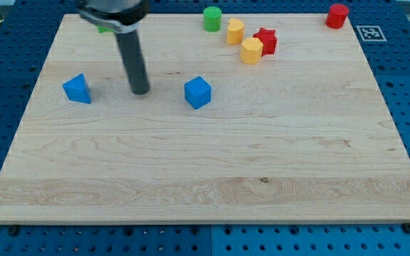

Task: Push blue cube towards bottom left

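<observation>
In the camera view, the blue cube (198, 92) lies nearest the view's bottom, yet it sits in the upper half of the wooden board (205, 185), a little left of centre, so the push to the bottom left looks not yet done. My tip (140, 92) stands to the cube's left, apart from it, between it and 1 blue wedge-like block (77, 89); there are no jaws to describe, only a rod, and I judge it must first go round to the cube's upper right.

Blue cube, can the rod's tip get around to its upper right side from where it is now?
Probably yes. My tip sits left of the blue cube, apart from it, with bare board around the cube; the yellow block is well above.
</observation>
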`<state>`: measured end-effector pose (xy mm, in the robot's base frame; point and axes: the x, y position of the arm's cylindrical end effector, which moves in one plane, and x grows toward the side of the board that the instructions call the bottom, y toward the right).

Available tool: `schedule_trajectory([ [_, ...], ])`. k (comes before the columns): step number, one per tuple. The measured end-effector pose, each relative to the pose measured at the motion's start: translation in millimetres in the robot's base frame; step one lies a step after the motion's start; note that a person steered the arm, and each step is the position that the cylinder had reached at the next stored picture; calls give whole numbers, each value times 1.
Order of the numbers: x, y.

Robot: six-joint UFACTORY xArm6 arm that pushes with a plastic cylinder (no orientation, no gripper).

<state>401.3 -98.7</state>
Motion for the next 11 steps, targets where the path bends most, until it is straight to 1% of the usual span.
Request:
schedule_trajectory([
  [1,1,16],
  [2,1,16],
  [3,-10,17],
  [4,-22,30],
  [6,-26,100],
  [7,-24,121],
  [8,-1,120],
  [9,21,98],
  [10,21,83],
  [11,19,82],
])
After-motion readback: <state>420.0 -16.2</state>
